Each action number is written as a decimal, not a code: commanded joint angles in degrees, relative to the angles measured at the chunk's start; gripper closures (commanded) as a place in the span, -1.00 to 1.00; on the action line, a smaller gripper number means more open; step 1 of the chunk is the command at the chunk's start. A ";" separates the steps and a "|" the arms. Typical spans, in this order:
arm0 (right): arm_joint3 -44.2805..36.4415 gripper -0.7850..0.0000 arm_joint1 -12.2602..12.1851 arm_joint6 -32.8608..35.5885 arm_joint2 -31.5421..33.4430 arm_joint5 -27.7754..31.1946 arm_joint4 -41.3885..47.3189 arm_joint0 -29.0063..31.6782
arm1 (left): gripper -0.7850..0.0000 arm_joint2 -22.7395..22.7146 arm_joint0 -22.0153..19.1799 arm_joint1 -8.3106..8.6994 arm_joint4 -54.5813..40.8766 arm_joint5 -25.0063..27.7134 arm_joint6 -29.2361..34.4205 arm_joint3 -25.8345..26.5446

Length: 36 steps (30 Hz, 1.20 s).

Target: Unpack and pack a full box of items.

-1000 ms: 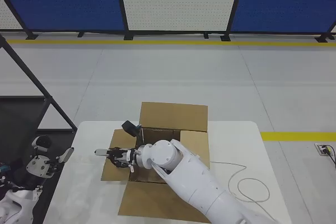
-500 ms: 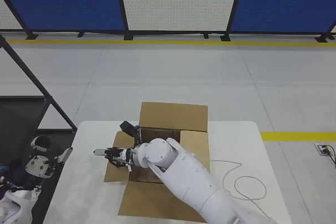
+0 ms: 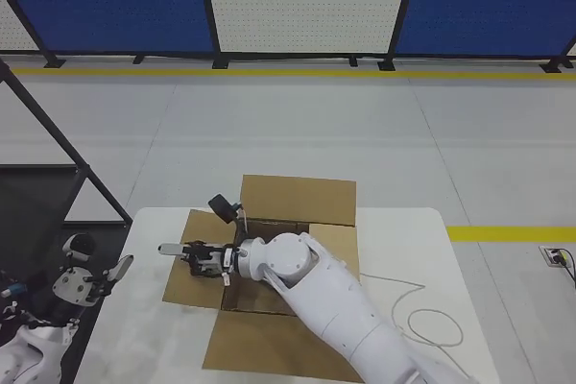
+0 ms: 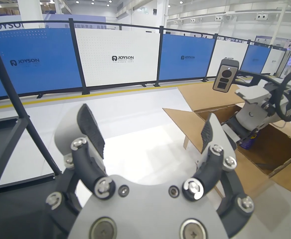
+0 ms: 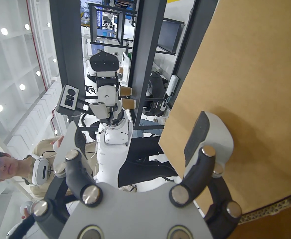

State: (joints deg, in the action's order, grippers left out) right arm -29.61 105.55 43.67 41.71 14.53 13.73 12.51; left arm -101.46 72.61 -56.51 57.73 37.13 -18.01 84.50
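Observation:
An open cardboard box (image 3: 298,202) stands on the white table (image 3: 144,336), its left and near flaps folded outward. My right gripper (image 3: 184,253) hangs over the box's left flap (image 3: 194,286). In the right wrist view it (image 5: 135,135) is open, with one finger (image 5: 197,130) against the flap (image 5: 247,63) and the flap's edge between the fingers. My left gripper (image 3: 117,270) is off the table's left edge, open and holding nothing (image 4: 150,133). From there the box (image 4: 185,118) and the right wrist (image 4: 252,115) lie to the right. The right arm hides most of the box's inside.
A thin white cable (image 3: 424,322) loops on the table to the right of the box. A black metal rack (image 3: 38,134) stands at the far left, beside the left arm. Blue and white fence panels (image 3: 307,24) close off the floor behind.
My right gripper has shifted a little to the left, and the box's left flap has swung further outward with it. The left arm has drifted slightly down and right.

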 commanded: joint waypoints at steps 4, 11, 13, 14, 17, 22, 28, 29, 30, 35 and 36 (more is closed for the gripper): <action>-3.55 -1.00 -1.69 0.43 2.34 2.42 -1.77 1.71 | -1.00 0.13 -0.12 0.02 0.65 1.16 -0.55 0.53; -12.27 -1.00 -4.83 0.88 6.92 4.19 -4.91 6.24 | -1.00 0.15 -0.13 0.09 1.84 3.75 -2.64 1.37; -15.32 -1.00 -5.83 1.11 8.46 3.65 -6.07 7.98 | -1.00 0.09 -0.12 0.09 1.99 3.79 -2.88 1.52; -16.95 -1.00 -6.33 0.98 9.26 3.27 -6.78 8.90 | -1.00 0.07 -0.14 0.09 2.04 3.87 -3.03 1.70; -22.04 -1.00 -7.83 0.73 11.84 1.93 -8.97 11.94 | -1.00 -0.10 -0.16 0.13 1.20 5.51 -3.46 2.27; -33.16 -1.00 -10.72 0.47 18.08 1.33 -12.55 19.13 | -1.00 -0.66 -0.96 0.38 2.62 7.34 -3.06 4.99; -49.77 -1.00 -13.81 0.77 26.10 -0.34 -16.56 30.53 | -1.00 0.54 -3.10 0.71 7.15 9.55 -1.31 10.38; -52.24 -1.00 -14.21 0.89 27.28 -0.62 -16.89 32.42 | -1.00 0.95 -3.50 0.74 8.13 9.63 -1.05 11.12; -54.62 -1.00 -14.60 0.61 28.61 -0.72 -17.19 34.29 | -1.00 1.46 -4.08 0.79 9.42 9.78 -0.68 12.19; -64.20 -1.00 -16.17 -0.28 34.24 0.21 -17.42 43.39 | -1.00 4.91 -7.39 1.01 18.28 10.00 0.40 16.68; -65.73 -1.00 -16.44 -0.50 35.32 0.63 -17.24 45.11 | -1.00 5.99 -8.12 1.05 21.32 9.69 0.21 17.66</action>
State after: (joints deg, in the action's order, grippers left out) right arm -93.55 89.39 43.39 75.81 14.78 -3.71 55.58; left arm -96.65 65.35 -55.50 74.97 47.31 -17.63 100.94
